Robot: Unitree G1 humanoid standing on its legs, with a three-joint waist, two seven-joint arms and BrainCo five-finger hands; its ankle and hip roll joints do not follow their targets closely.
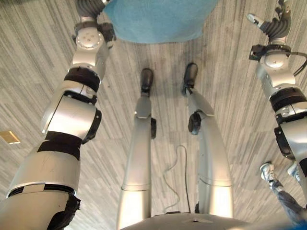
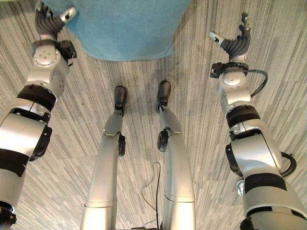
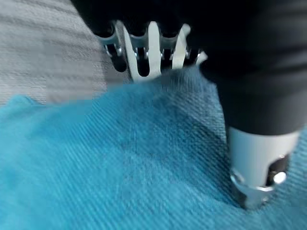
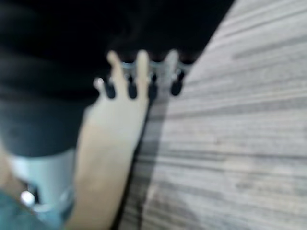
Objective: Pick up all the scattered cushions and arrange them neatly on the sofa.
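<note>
**Blue cushion on the floor at the left robot hand**

A blue cushion [image 2: 122,26] lies on the grey striped floor [image 2: 201,124], ahead of the robot and between its two arms. The left robot hand [image 2: 48,19] is at the cushion's edge on that side; its wrist view has the blue ribbed fabric right under the palm, with the silver fingers [image 3: 146,52] reaching to the far edge of the cloth where the floor begins. Those fingers are spread open, not curled into the cushion.

The right robot hand [image 2: 235,40] is raised over bare floor, well apart from the cushion, released, with fingers spread and the thumb held out to the side, grasping nothing. In its wrist view a pale, blurred shape lies past the fingers; what it is cannot be told. Behind the right arm, a person's shoe [image 1: 268,171] and trouser leg stand on the floor.
</note>
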